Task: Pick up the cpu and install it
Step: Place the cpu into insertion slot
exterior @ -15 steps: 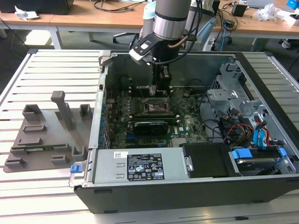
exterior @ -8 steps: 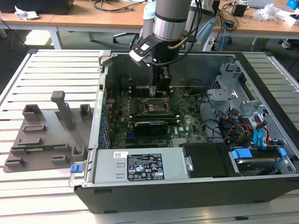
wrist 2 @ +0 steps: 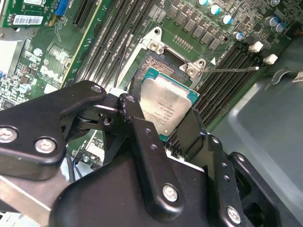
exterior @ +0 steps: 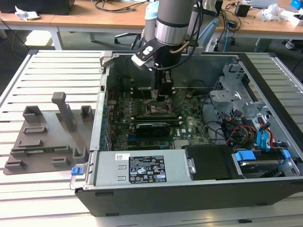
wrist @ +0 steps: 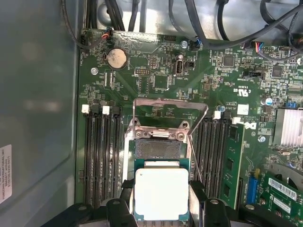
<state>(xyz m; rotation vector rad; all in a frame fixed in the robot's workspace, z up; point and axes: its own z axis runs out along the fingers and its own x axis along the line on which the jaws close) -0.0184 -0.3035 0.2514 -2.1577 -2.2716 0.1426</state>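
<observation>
Gripper: the gripper [exterior: 164, 96] hangs inside the open computer case [exterior: 156, 201], above the motherboard [wrist: 163, 80].
Fingers: the black fingers [wrist 2: 142, 137] are clamped on two opposite edges of the cpu [wrist: 162, 193].
Cpu: its metal top faces both wrist cameras. It overlaps one edge of the open socket [wrist: 157, 149]; contact cannot be told.
Socket: its metal frame [wrist: 170, 101] is swung open, and memory slots [wrist: 100, 151] flank it.
</observation>
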